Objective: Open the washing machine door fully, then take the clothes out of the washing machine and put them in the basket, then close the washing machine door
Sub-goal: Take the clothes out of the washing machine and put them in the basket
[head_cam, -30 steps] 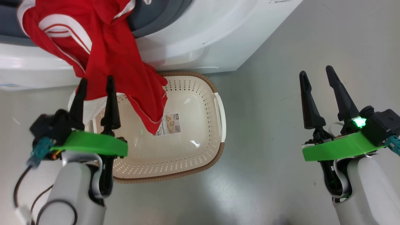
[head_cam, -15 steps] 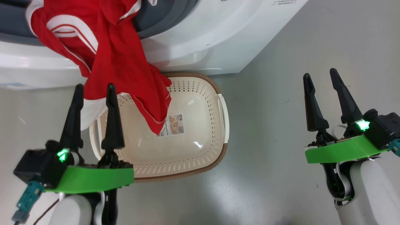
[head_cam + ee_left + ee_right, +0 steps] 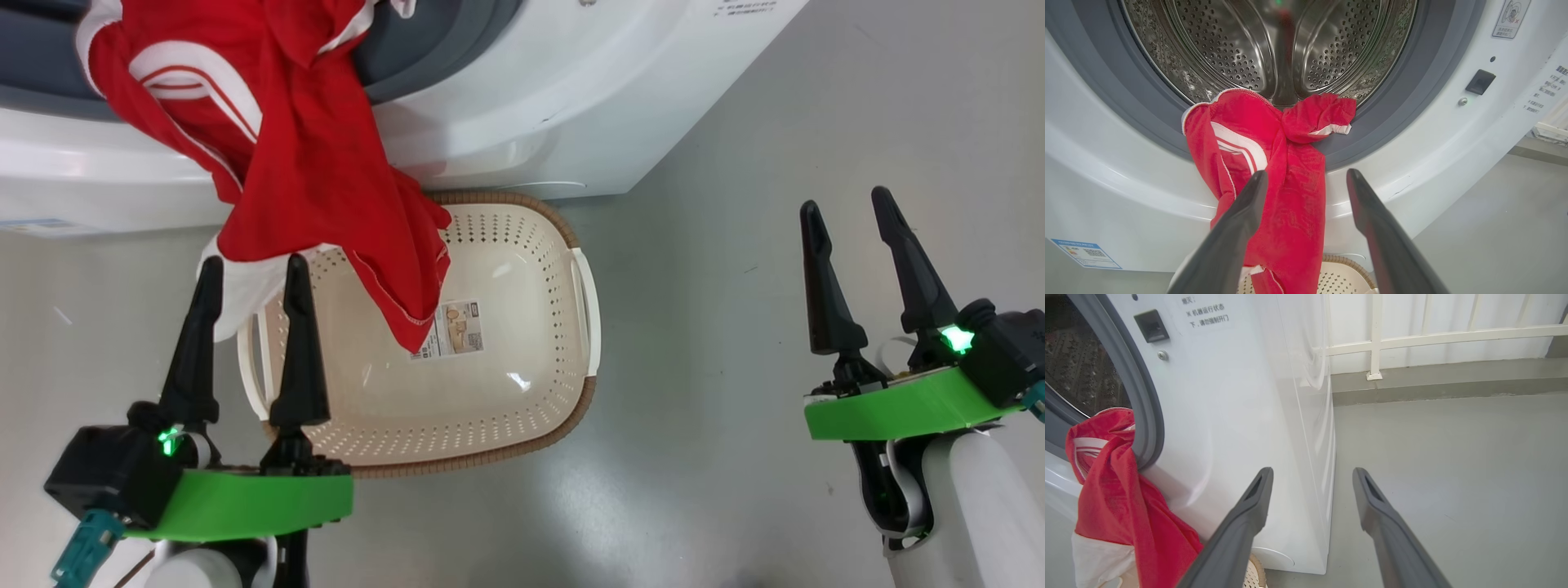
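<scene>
Left fingers point(image 3: 300, 343) and right fingers point(image 3: 823, 286) stand released and empty, with the clothes point(image 3: 310, 163) draped from the washing machine point(image 3: 531, 106) over the basket point(image 3: 531, 367) at its 11 o'clock, so we judge removal unfinished: grasp, pull clear.

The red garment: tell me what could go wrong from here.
1. The clothes hang over the grey rubber ring, and the left gripper is open, gripping nothing, so they may snag there or slide down unguided.
2. Their lower end hangs above the basket near its left rim, so part may land on the floor.
</scene>
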Available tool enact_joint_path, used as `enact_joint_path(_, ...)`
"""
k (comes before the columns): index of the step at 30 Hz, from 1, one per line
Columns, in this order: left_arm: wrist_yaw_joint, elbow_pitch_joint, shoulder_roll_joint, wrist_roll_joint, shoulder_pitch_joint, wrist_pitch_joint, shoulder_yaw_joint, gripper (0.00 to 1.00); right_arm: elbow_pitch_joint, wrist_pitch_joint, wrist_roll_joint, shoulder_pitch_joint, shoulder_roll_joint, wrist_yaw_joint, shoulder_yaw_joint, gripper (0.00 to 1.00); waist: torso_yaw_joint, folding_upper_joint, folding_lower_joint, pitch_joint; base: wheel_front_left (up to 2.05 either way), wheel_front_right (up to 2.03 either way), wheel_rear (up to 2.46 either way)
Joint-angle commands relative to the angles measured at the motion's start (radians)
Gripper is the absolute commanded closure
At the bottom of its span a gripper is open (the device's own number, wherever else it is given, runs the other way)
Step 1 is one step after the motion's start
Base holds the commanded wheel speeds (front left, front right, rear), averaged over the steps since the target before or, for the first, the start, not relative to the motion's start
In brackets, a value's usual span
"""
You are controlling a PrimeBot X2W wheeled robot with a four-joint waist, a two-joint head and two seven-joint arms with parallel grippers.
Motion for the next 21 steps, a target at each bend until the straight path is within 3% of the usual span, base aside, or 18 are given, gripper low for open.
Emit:
enact_joint_path(1,0.006,-0.029,0.019,0.006,0.023,0.007,0.027,0.00,-0.027,-0.006,-0.006,0.023,0.001,0.006,0.016,0.00,0.000,-0.0001,0.0000,-0.001,0.00,0.00,0.00)
enact_joint_path(15,0.008,0.021,0.037,-0.005,-0.012,0.023,0.034,0.00,-0.018,-0.006,0.003,0.028,0.001,0.006,0.020,0.00,-0.004,-0.0001,0.0000,-0.007,0.00,0.00,0.00)
enact_joint_path(21,-0.015,0.194,0.066,-0.003,-0.199,0.051,0.027,0.00,-0.008,-0.006,0.014,0.016,0.001,0.006,0.043,0.00,-0.032,-0.0001,0.0000,-0.008,0.00,0.00,0.00)
